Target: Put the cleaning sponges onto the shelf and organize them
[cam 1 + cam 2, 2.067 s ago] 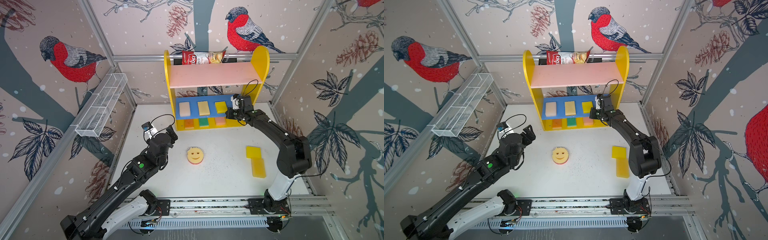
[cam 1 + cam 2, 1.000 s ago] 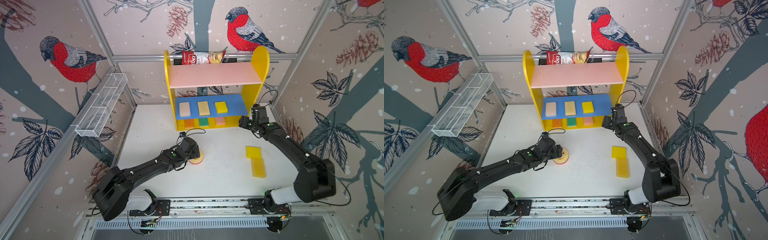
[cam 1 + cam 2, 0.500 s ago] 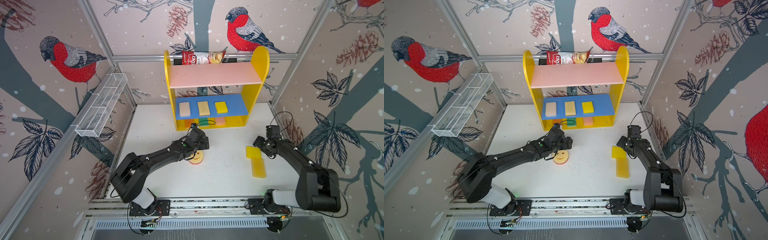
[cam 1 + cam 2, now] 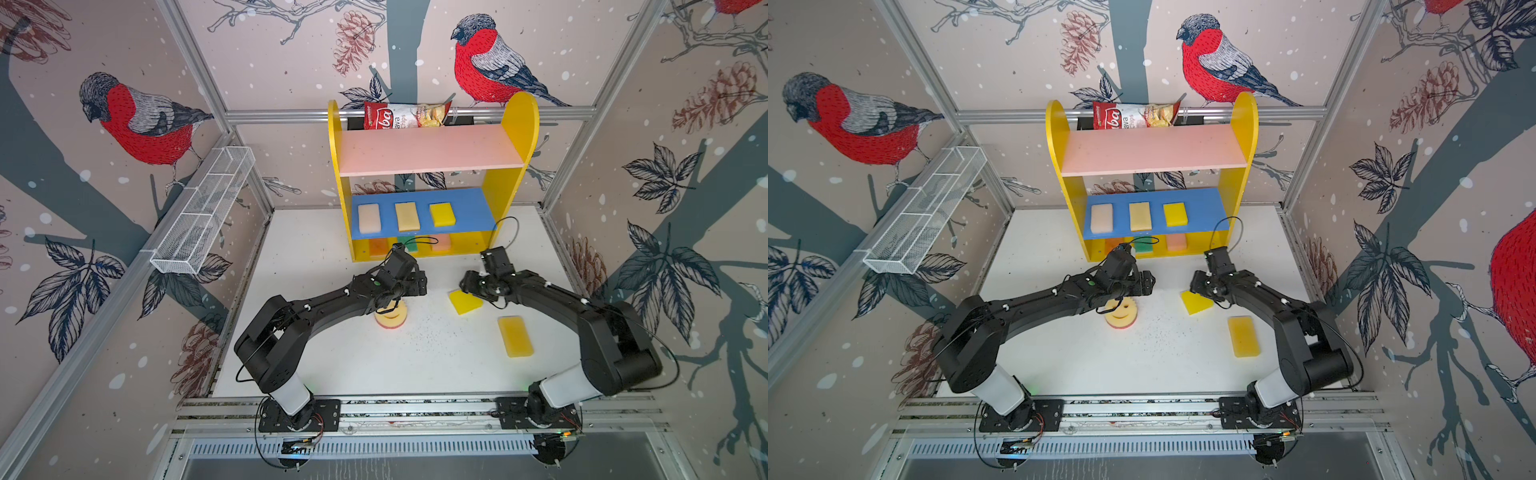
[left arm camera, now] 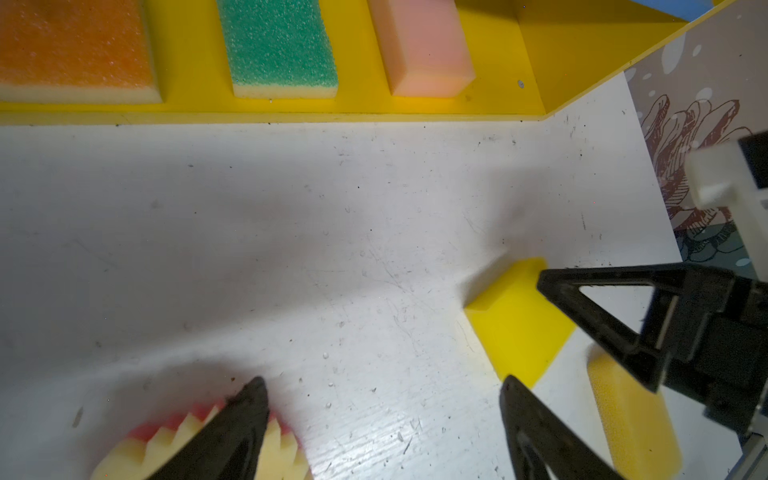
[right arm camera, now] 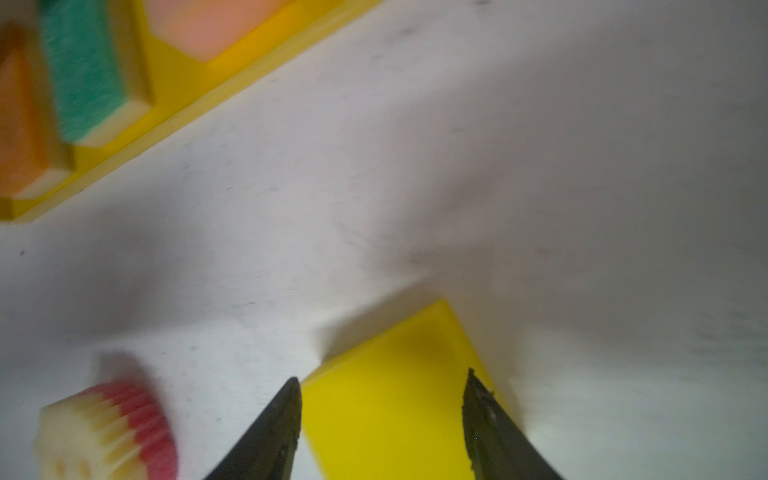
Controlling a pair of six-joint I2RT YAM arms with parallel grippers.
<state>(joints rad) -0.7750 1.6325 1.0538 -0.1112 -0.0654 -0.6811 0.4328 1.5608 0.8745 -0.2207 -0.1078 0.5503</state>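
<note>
My right gripper (image 6: 382, 376) is part open around a bright yellow sponge (image 6: 386, 415), which sits tilted on the white table right of centre (image 4: 465, 302). My left gripper (image 5: 381, 380) is open and empty above the round smiley sponge (image 4: 390, 318), with one finger over that sponge's toothed edge (image 5: 166, 440). A pale yellow sponge (image 4: 515, 336) lies flat near the right arm. The shelf (image 4: 511, 137) stands at the back. Its blue board carries a cream sponge (image 4: 369, 218), a pale yellow one (image 4: 406, 216) and a yellow one (image 4: 441, 214). Its base holds orange (image 5: 70, 45), green (image 5: 278, 41) and salmon (image 5: 424, 45) sponges.
A red-and-white chips bag (image 4: 405, 115) lies behind the shelf's pink board. A white wire-mesh basket (image 4: 203, 216) hangs on the left wall. Patterned walls close in the table on three sides, and a metal rail (image 4: 415, 409) runs along the front.
The right arm swung from the shelf down to the bright yellow sponge, opened its gripper and shifted it leftward. The left gripper moved right and down over the smiley sponge, staying open.
</note>
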